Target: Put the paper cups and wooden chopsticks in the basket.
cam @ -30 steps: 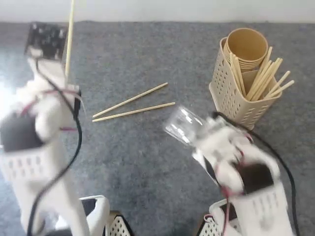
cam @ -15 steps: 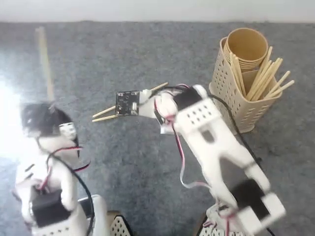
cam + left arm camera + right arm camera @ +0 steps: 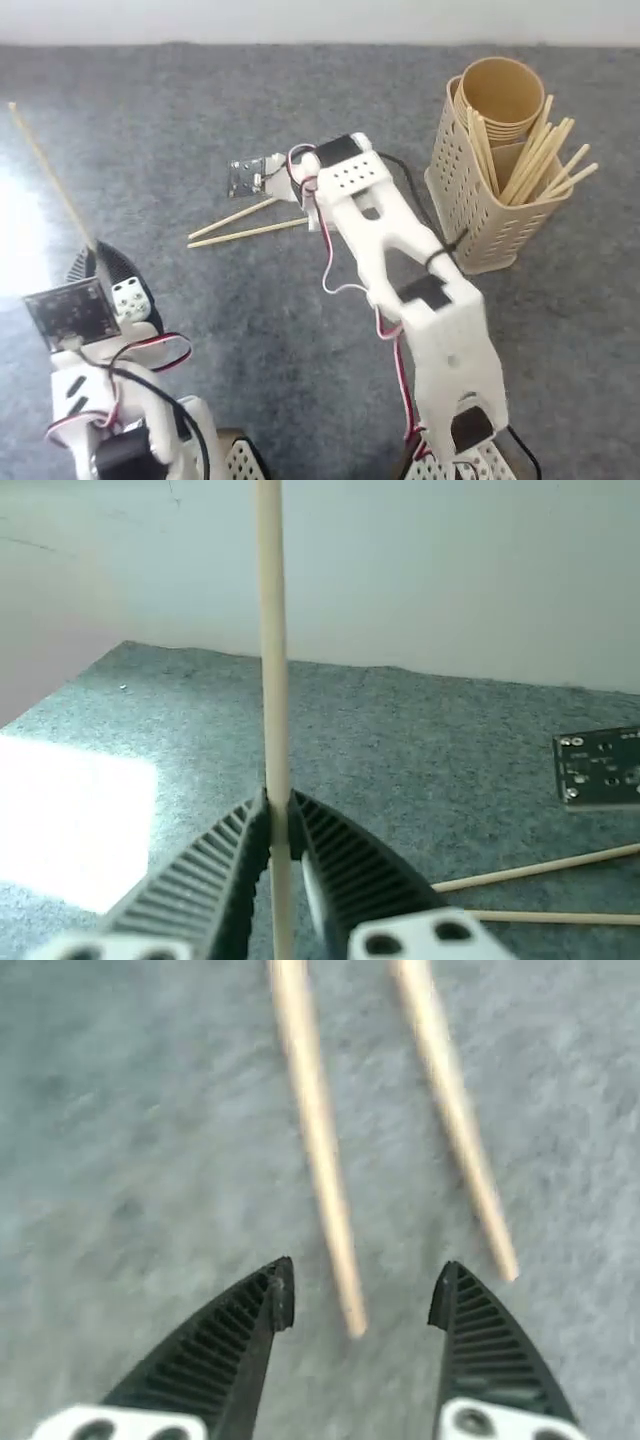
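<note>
A wooden chopstick [image 3: 270, 630] is clamped in the left gripper [image 3: 279, 815], while the right gripper [image 3: 362, 1290] is held open over two chopsticks [image 3: 318, 1160] lying on the grey mat [image 3: 120, 1110].

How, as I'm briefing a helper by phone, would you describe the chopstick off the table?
On the grey carpeted table, look far from the beige perforated plastic basket. There the left claw is shut on one pale wooden chopstick; it stands in the air, while two other chopsticks lie flat.

loose chopsticks [image 3: 250, 232] on carpet [image 3: 250, 330]: 2
chopstick [image 3: 270, 630] in left gripper [image 3: 279, 825]: 1
basket [image 3: 462, 195]: 1
paper cups [image 3: 498, 95]: stacked, can't count
chopsticks in basket [image 3: 535, 163]: several
</note>
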Tool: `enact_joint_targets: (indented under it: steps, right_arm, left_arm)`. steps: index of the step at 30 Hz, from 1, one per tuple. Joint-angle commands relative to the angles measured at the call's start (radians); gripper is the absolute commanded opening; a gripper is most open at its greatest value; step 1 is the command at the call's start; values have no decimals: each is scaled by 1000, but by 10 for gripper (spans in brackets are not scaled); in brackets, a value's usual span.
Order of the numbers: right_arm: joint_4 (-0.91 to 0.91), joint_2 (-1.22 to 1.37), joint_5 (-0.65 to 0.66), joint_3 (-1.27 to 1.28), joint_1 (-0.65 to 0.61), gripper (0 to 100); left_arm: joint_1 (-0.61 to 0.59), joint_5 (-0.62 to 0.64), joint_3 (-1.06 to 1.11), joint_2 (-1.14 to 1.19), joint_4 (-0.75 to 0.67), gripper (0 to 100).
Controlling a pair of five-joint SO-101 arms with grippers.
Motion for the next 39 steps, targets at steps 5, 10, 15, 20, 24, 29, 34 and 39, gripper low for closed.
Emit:
enact_joint_targets:
  steps: [5,10,15,20,24,29,34,39]
  right_arm:
    - [166,337,14,-545,5,231]
    - [338,499,14,-848,8,231]
    - [433,593,14,-1069,5,229]
    - [447,667,9,-1066,5,175]
    - [473,682,-25,-1068,5,7]
    - [473,693,-54,-1065,8,72]
    - [473,687,-49,-1026,4,3]
    - [478,644,-60,-1031,19,9]
  left_arm:
    - [3,14,71,-15,-84,11]
    - [63,9,82,-15,-81,12]
    - [66,9,82,-15,-80,12]
    - [64,9,82,-15,-78,12]
    - [66,9,82,-15,-78,12]
    - [66,9,82,-14,-78,12]
    - [66,9,91,-14,-80,12]
    - [68,9,91,-14,-83,12]
